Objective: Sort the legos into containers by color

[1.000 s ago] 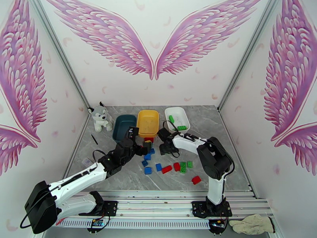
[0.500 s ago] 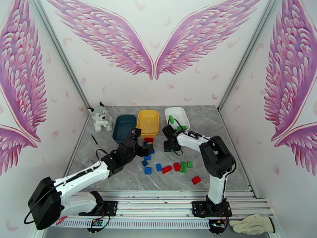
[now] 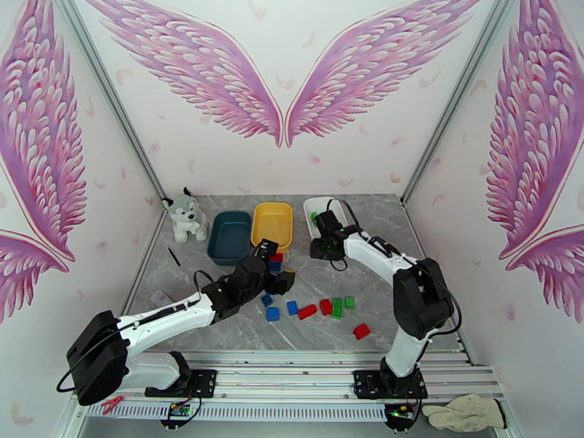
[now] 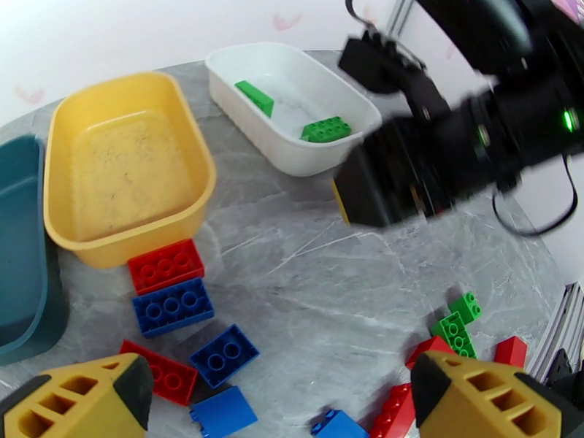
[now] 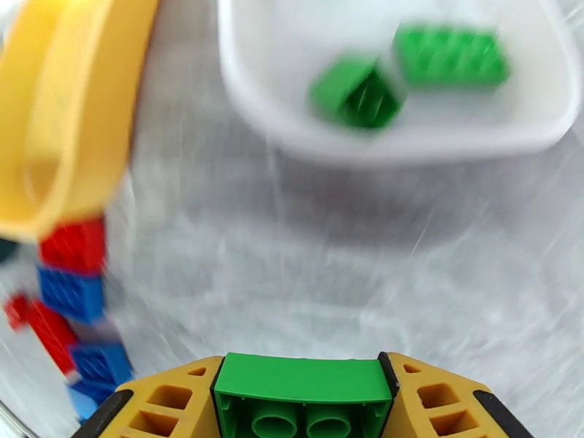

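Observation:
My right gripper [image 3: 319, 247] is shut on a green lego [image 5: 303, 396] and hovers at the near edge of the white tray [image 3: 309, 209]. Three green legos [image 5: 358, 93] lie in that white tray [image 5: 467, 133]. My left gripper [image 3: 282, 279] hangs open over loose legos, its yellow fingers [image 4: 73, 399] wide apart with nothing between them. Below it lie a red lego [image 4: 166, 266] and blue legos [image 4: 173, 306] against the yellow tray [image 4: 182, 213]. The yellow tray [image 3: 271, 224] holds nothing and the dark teal tray [image 3: 228, 236] stands left of it.
More red, blue and green legos [image 3: 338, 307] are scattered on the grey table in front of the arms, one red lego [image 3: 361, 331] nearest the front. A plush husky [image 3: 184, 218] sits at the back left beside the teal tray.
My right arm has swung back and right from the table's middle to the white tray with the green lego. My left gripper has moved right over the pile.

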